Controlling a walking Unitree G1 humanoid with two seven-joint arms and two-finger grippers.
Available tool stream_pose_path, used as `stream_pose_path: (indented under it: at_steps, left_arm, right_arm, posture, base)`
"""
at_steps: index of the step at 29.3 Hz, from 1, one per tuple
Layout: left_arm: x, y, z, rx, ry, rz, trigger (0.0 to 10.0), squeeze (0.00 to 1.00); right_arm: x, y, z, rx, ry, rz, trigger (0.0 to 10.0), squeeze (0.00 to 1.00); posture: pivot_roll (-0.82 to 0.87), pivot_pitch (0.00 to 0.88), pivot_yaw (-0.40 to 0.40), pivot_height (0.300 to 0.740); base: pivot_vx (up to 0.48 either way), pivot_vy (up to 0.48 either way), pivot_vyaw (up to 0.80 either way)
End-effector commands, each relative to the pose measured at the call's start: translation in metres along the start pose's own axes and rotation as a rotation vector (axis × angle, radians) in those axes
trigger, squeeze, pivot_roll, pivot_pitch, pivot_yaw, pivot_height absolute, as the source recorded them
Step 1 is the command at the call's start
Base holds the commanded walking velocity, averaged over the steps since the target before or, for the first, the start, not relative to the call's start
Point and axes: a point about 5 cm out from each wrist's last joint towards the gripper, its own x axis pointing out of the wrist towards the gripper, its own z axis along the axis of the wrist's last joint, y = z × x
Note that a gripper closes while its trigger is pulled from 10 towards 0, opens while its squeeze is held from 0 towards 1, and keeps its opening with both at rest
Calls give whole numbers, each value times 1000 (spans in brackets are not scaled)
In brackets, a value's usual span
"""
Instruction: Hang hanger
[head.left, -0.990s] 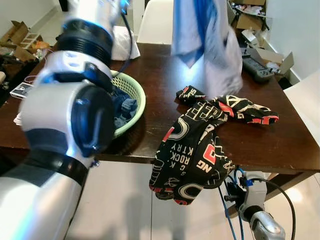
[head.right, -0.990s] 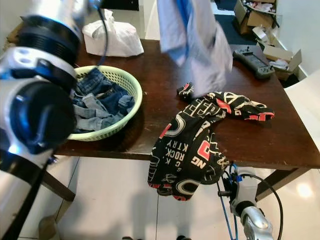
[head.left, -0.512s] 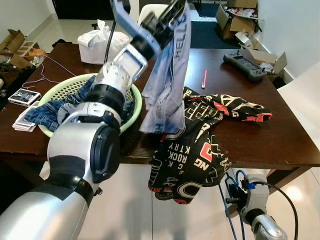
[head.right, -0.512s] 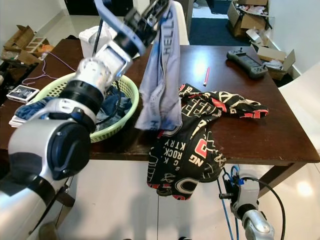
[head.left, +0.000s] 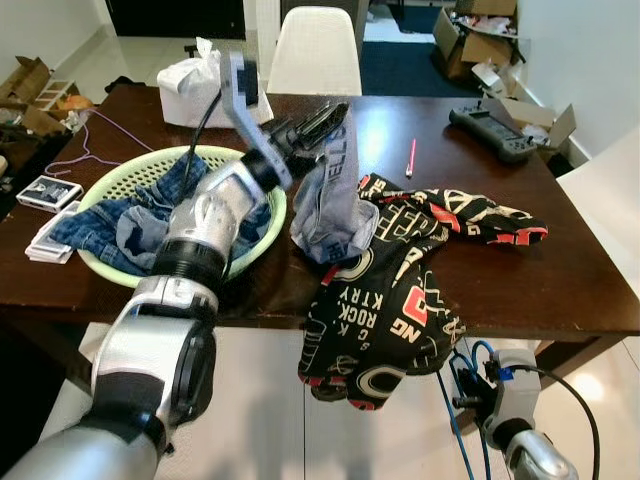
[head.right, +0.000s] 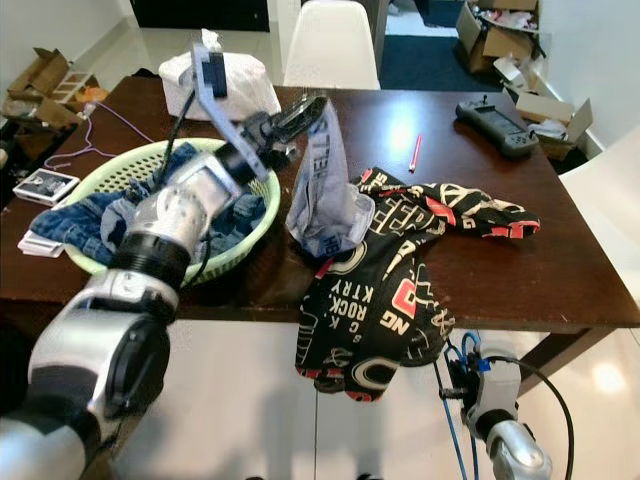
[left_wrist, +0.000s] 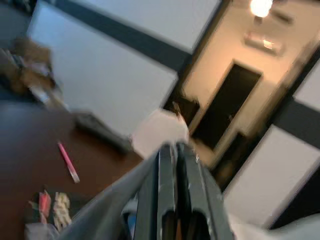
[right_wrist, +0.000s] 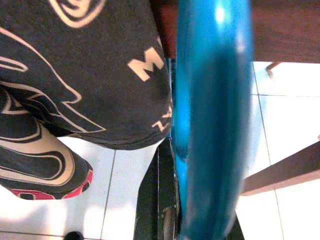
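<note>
Near frame centre, the left end effector (head.left: 322, 118) is clamped on the waistband of a pale grey-blue garment (head.left: 335, 200) whose lower end rests on the tabletop (head.left: 560, 270). The right end effector (right_wrist: 167, 220) hangs low beside a blue bar, possibly the hanger (right_wrist: 210, 100); its opening is unclear. Hanging looks barely begun.

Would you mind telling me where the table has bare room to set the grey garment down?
Bare wood lies on the table right of the black printed cloth, and behind it around the pink pen. The left side is crowded: green basket, white bag. The left gripper holds the grey garment.
</note>
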Motion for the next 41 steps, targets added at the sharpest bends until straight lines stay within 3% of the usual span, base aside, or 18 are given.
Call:
stream_pose_path:
  at_steps: [1,5,7,10,16,17,19,21,26,30,31,33,35,36,37,38,40,41]
  left_arm:
    - [-5,2,8,36,-11,19,0,0]
    - [-17,11,17,52,-44,78,0,0]
    - [-41,22,38,120,-109,187,0,0]
    - [-50,23,49,158,-133,225,0,0]
    - [-67,14,68,204,-155,230,0,0]
    - [-79,6,74,224,-144,216,0,0]
    - [-79,6,74,224,-144,216,0,0]
    - [-105,-6,75,189,-111,184,0,0]
    - [-130,-19,56,141,-3,93,0,0]
    - [-141,-18,49,135,31,107,0,0]
    - [-153,-12,43,124,45,161,0,0]
    - [-153,-12,43,124,45,161,0,0]
    - [-180,7,40,113,17,359,0,0]
    - [-180,7,40,113,17,359,0,0]
    - [-193,19,42,119,-17,479,0,0]
    - [-193,19,42,119,-17,479,0,0]
    - [-219,36,48,128,-69,697,0,0]
    - [-219,36,48,128,-69,697,0,0]
  right_arm:
    - [-3,-3,-2,13,4,-11,10000,0]
    - [-2,-2,-1,14,4,-9,10000,0]
    - [-1,-1,-1,14,7,-2,10000,0]
    - [0,-1,0,15,9,0,10000,0]
    - [0,-1,0,17,10,2,10000,0]
    - [0,-1,0,18,11,2,10000,0]
    - [0,-1,0,18,11,2,10000,0]
    - [0,-2,0,19,14,5,10000,0]
    - [0,-2,0,19,19,8,10000,0]
    - [-1,-3,-1,20,21,9,10000,0]
    - [-1,-3,-1,20,23,9,10000,0]
    - [-1,-3,-1,20,23,9,10000,0]
    - [-1,-3,-2,21,27,10,10000,0]
    - [-1,-3,-2,21,27,10,10000,0]
    - [-1,-3,-2,20,29,11,10000,0]
    - [-1,-3,-2,20,29,11,10000,0]
    - [-2,-3,-3,21,32,13,10000,0]
    - [-2,-3,-3,21,32,13,10000,0]
  posture:
    - [26,184,-12,740]
    - [29,184,-15,740]
    - [35,182,-20,740]
    - [35,182,-20,740]
    - [30,183,-17,740]
    - [34,187,-16,740]
    - [34,187,-16,740]
    - [39,189,-15,740]
    - [38,190,-16,740]
    - [40,190,-16,740]
    - [43,189,-16,740]
    - [43,189,-16,740]
    - [45,189,-14,740]
    - [45,189,-14,740]
    - [45,187,-15,740]
    - [45,187,-15,740]
    - [46,186,-12,740]
    - [46,186,-12,740]
  base:
    - [0,0,0]
    - [0,0,0]
    - [0,0,0]
    - [0,0,0]
    - [0,0,0]
    - [0,0,0]
    - [0,0,0]
    - [0,0,0]
    - [0,0,0]
    - [0,0,0]
    - [0,0,0]
    - [0,0,0]
    - [0,0,0]
    - [0,0,0]
    - [0,0,0]
    - [0,0,0]
    - [0,0,0]
    - [0,0,0]
